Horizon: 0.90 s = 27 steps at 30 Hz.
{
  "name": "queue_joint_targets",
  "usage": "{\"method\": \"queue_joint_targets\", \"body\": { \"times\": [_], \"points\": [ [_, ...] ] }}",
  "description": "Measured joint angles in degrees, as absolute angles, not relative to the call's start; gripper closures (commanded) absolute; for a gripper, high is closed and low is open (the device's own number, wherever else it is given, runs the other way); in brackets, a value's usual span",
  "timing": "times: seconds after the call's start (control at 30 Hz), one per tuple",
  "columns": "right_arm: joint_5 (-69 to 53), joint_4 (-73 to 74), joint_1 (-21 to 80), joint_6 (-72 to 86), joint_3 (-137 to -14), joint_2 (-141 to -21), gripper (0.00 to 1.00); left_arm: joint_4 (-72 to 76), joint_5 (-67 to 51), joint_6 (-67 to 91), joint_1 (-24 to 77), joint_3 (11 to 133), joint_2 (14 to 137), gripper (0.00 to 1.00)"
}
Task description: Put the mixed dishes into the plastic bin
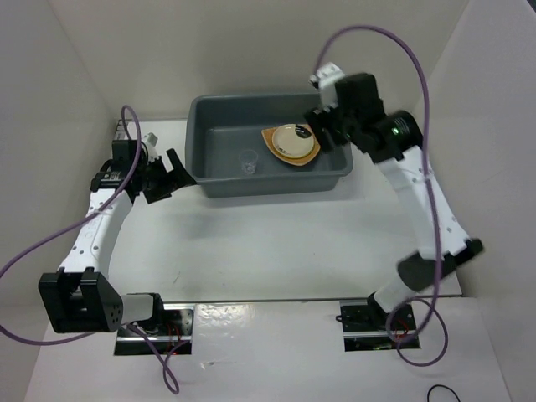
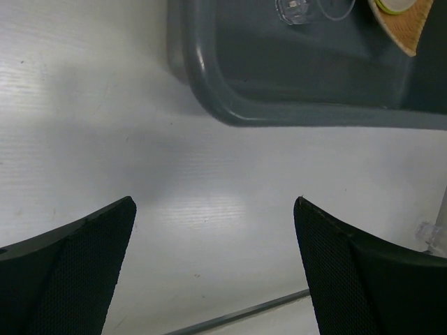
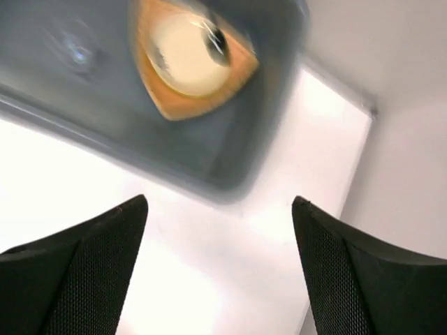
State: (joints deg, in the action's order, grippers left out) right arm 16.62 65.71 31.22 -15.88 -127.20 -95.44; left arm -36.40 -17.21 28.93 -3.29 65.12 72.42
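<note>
The dark grey plastic bin (image 1: 219,180) stands at the back middle of the table. Inside it lies the tan wood-grain plate (image 1: 311,156) with the cream saucer (image 1: 293,140) on top, at the bin's right end. The tiny clear glass (image 1: 248,162) stands upright on the bin floor left of them. My right gripper (image 1: 328,124) is open and empty, raised beside the bin's right end. My left gripper (image 1: 172,174) is open and empty over the table, just left of the bin. The right wrist view shows plate (image 3: 162,101), saucer (image 3: 185,52) and bin (image 3: 230,157), blurred.
White walls enclose the table on the left, back and right. The left wrist view shows the bin's near-left corner (image 2: 209,91), the glass (image 2: 297,10) and the plate's tip (image 2: 408,31), with bare white table below. A purple cable (image 1: 423,92) loops above the right arm.
</note>
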Motion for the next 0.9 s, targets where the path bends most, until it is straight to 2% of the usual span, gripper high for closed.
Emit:
{"method": "queue_joint_targets", "body": {
  "times": [0.1, 0.2, 0.33, 0.43, 0.53, 0.9],
  "points": [
    [20.0, 61.0, 23.2, -15.4, -98.0, -79.7, 0.12, -34.9, -18.8, 27.9, -3.2, 65.1, 74.8, 0.00],
    [21.5, 59.9, 17.0, -15.2, -75.9, -71.2, 0.12, -34.6, -19.4, 27.0, -3.2, 65.1, 76.4, 0.00],
    [21.4, 59.7, 7.2, -15.9, -57.9, -64.0, 0.12, -34.5, -19.4, 26.9, -3.2, 65.2, 77.8, 0.00],
    [21.7, 59.5, 1.4, -16.4, -51.5, -58.2, 0.11, -34.6, -19.4, 26.9, -3.2, 66.0, 80.1, 0.00],
    [21.7, 59.4, -1.1, -17.0, -48.9, -55.3, 0.02, -34.8, -19.5, 26.9, -3.2, 67.0, 82.7, 0.00],
    [21.6, 52.9, -8.3, -24.3, -44.4, -62.3, 0.02, -35.6, -20.1, 26.8, -3.2, 72.0, 87.3, 0.00]
  ]
}}
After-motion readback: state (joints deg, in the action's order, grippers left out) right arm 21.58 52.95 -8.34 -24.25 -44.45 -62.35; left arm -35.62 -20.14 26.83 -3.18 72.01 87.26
